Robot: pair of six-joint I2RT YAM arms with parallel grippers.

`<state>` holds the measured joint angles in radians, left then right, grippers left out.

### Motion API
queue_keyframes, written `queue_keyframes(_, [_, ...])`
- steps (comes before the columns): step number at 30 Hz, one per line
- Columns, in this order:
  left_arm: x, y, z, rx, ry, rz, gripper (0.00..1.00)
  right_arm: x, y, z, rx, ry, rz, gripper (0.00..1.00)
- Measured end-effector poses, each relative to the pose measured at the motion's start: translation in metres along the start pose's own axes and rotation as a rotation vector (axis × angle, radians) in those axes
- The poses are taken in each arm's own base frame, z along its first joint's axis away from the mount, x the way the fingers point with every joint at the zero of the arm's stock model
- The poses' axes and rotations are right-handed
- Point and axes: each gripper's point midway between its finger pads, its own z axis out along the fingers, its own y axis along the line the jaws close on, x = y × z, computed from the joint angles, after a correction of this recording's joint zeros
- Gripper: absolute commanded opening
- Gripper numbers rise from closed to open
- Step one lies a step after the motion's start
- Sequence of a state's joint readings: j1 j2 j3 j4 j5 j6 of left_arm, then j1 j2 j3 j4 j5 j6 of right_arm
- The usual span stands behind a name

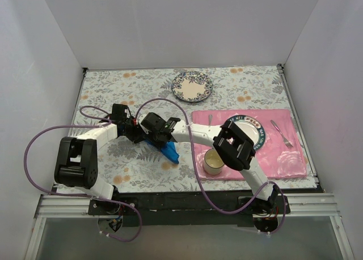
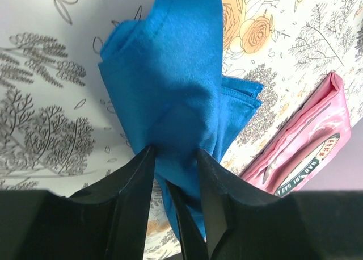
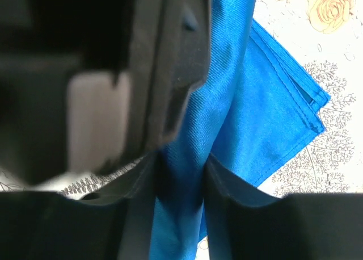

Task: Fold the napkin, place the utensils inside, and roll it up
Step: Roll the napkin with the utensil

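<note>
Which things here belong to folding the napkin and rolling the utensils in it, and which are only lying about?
For the job:
- blue napkin, pinched by left gripper and right gripper
- fork
- second slim utensil

Lying about:
- pink placemat
- dark-rimmed plate
- floral plate
- cream cup

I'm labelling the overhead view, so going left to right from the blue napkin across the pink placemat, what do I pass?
blue napkin → cup → dark-rimmed plate → fork
</note>
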<state>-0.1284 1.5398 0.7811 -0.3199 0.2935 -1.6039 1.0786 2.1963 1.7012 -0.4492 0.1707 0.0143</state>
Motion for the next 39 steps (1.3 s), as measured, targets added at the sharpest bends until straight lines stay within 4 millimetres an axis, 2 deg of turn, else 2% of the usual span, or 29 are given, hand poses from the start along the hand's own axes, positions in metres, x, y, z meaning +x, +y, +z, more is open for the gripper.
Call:
queue_keyframes(1, [0.000, 0.000, -0.002, 0.000, -0.002, 0.003, 0.39, 0.000, 0.001, 0.000, -0.003, -0.002, 0.000, 0.29])
queue_keyframes(4, [-0.002, 0.000, -0.010, -0.008, -0.023, 0.021, 0.46, -0.001, 0.003, 0.001, -0.035, -0.005, 0.012, 0.20])
queue_keyframes(9, [-0.009, -0.001, -0.030, -0.019, -0.088, 0.063, 0.55, -0.008, 0.004, 0.004, -0.214, -0.042, 0.119, 0.18])
queue_keyframes(14, [-0.009, -0.012, -0.049, 0.025, -0.122, 0.084, 0.56, -0.007, -0.006, 0.003, -0.461, -0.060, 0.313, 0.16])
queue_keyframes(21, [-0.005, -0.019, -0.044, 0.058, -0.090, 0.071, 0.50, -0.007, -0.011, 0.003, -0.759, -0.071, 0.510, 0.15])
queue_keyframes(26, [-0.001, -0.025, -0.022, 0.073, -0.035, 0.048, 0.46, -0.001, -0.005, -0.001, -0.888, -0.059, 0.579, 0.15])
queue_keyframes(32, [-0.002, -0.019, 0.007, 0.042, 0.002, 0.027, 0.44, 0.002, -0.001, -0.002, -0.928, -0.040, 0.603, 0.19])
queue_keyframes(35, [-0.003, -0.021, 0.009, 0.050, 0.004, 0.025, 0.44, 0.004, -0.002, -0.002, -0.923, -0.032, 0.605, 0.28])
queue_keyframes(39, [-0.004, -0.022, 0.010, 0.054, -0.003, 0.028, 0.44, 0.004, -0.004, -0.004, -0.898, -0.017, 0.573, 0.49])
